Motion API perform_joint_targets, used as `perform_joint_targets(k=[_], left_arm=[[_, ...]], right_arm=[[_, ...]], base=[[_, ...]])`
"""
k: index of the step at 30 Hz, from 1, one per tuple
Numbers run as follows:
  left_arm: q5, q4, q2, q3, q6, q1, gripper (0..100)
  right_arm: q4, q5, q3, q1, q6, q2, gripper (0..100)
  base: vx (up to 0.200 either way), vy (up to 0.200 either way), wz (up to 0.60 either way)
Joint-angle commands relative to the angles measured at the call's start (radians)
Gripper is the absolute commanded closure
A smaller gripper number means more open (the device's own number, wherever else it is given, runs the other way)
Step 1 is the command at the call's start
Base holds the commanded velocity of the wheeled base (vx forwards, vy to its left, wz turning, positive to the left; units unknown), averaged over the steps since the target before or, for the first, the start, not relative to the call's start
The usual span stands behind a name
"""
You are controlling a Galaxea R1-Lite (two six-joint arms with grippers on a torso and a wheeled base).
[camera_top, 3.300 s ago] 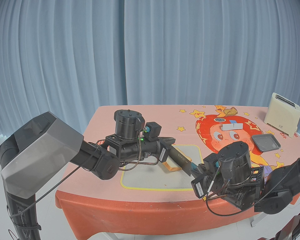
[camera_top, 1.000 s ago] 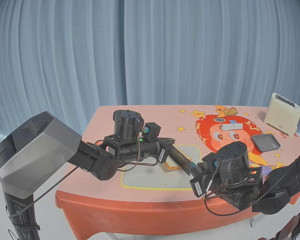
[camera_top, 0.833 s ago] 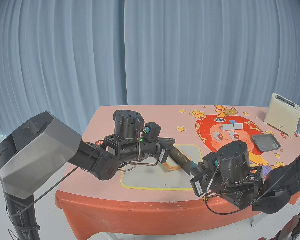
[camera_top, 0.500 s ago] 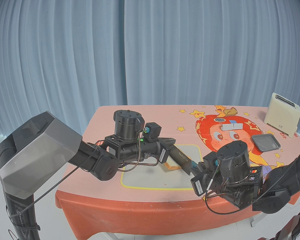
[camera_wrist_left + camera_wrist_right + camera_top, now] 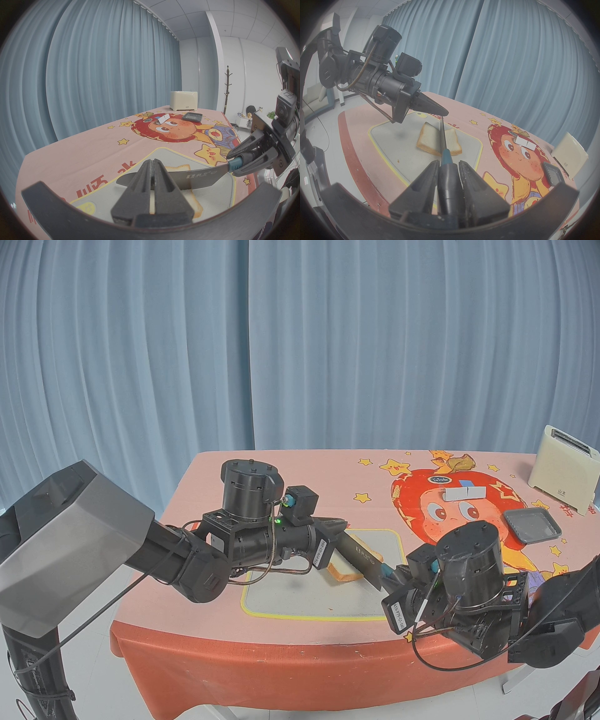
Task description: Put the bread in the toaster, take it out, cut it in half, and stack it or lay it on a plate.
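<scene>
A slice of bread (image 5: 339, 570) (image 5: 429, 140) lies flat on the pale cutting board (image 5: 294, 596) (image 5: 393, 140). My right gripper (image 5: 392, 577) (image 5: 449, 164) is shut on the teal handle of a knife (image 5: 362, 555) (image 5: 193, 178) (image 5: 442, 134). Its blade stands on edge across the middle of the slice. My left gripper (image 5: 340, 526) (image 5: 152, 162) (image 5: 442, 112) is shut, with its tip right over the far end of the blade's back. Whether it touches the blade I cannot tell. The cream toaster (image 5: 565, 468) stands at the far right of the table.
A dark grey tray-like plate (image 5: 531, 524) (image 5: 553, 173) lies in front of the toaster. A small white block (image 5: 464, 492) sits on the cartoon face of the tablecloth. The table's front edge is close below the right arm.
My left arm has drawn back a little to the left. The knife stays across the bread, with only small shifts of the blade and the right wrist.
</scene>
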Motion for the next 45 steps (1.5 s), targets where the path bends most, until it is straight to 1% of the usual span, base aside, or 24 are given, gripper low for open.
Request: perform_joint_targets(k=[1, 7, 11, 24, 30, 34, 37, 45], left_arm=[[-0.001, -0.008, -0.005, 0.003, 0.000, -0.001, 100], [0.001, -0.008, -0.009, 0.000, 0.000, 0.002, 100], [-0.002, -0.011, -0.025, -0.010, 0.000, 0.003, 100], [-0.001, -0.011, -0.022, -0.041, -0.003, 0.000, 100], [0.001, -0.009, -0.014, -0.050, -0.003, -0.001, 100], [0.003, -0.009, -0.006, -0.050, -0.002, -0.003, 100], [0.001, -0.009, -0.008, -0.052, -0.002, -0.003, 100], [0.004, -0.009, 0.021, -0.044, -0.002, -0.007, 100]], right_arm=[[-0.004, -0.001, -0.002, -0.002, 0.000, -0.006, 100], [-0.006, -0.001, -0.005, 0.004, 0.000, -0.015, 100], [-0.030, -0.001, -0.001, -0.001, -0.002, -0.014, 100], [-0.029, -0.001, 0.006, 0.009, -0.002, -0.001, 100], [-0.020, -0.001, 0.025, 0.028, -0.002, -0.020, 100], [-0.014, -0.003, 0.030, 0.027, -0.003, -0.046, 100], [-0.014, -0.001, 0.038, 0.025, -0.014, -0.048, 100], [-0.020, -0.001, 0.038, 0.030, -0.014, -0.035, 100]], base=[[0.000, 0.000, 0.00], [0.000, 0.000, 0.00], [0.000, 0.000, 0.00], [0.000, 0.000, 0.00], [0.000, 0.000, 0.00], [0.000, 0.000, 0.00], [0.000, 0.000, 0.00], [0.000, 0.000, 0.00]])
